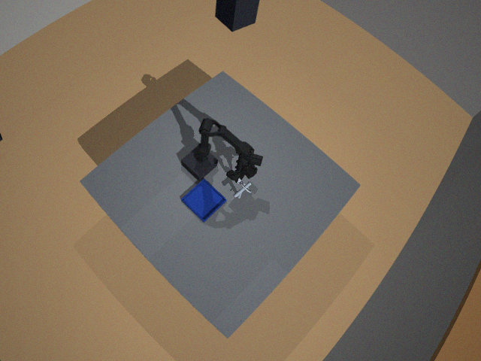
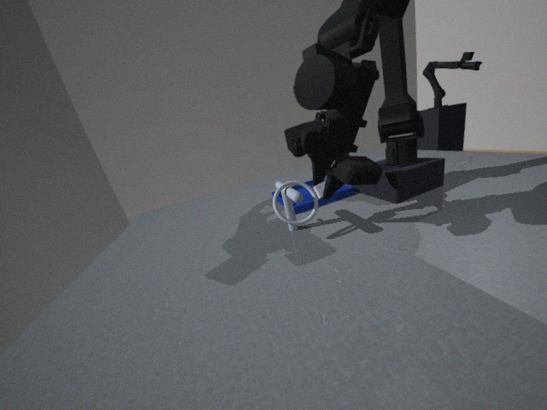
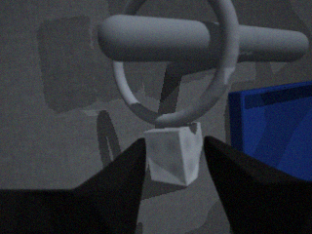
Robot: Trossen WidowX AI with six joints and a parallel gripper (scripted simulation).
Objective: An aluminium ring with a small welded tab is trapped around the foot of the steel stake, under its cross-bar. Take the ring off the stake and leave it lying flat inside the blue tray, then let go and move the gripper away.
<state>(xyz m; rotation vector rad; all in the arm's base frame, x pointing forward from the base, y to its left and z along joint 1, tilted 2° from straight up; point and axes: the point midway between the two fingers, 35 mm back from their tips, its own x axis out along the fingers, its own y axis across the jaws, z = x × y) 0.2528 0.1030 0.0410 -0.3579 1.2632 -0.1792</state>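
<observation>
My gripper (image 1: 238, 180) (image 2: 319, 190) (image 3: 175, 143) is shut on the ring's pale block-like tab. The ring (image 2: 316, 205) (image 3: 230, 63) stands steeply upright above the table, beyond the fingertips in the wrist view. The stake's cross-bar (image 1: 243, 190) (image 2: 292, 194) (image 3: 151, 40) passes through the ring: its left end is in front of the ring in the wrist view, its right part behind. The stake's post (image 2: 289, 212) stands on the table; whether it also passes through the ring I cannot tell. The blue tray (image 1: 202, 198) (image 2: 304, 207) (image 3: 236, 119) holds nothing visible.
The arm's dark base (image 1: 198, 165) (image 2: 399, 180) stands beside the tray. The tray's raised wall is close to the right of the gripper in the wrist view. A second dark arm on a pedestal (image 2: 446, 125) stands far behind. The table (image 1: 229, 271) is grey.
</observation>
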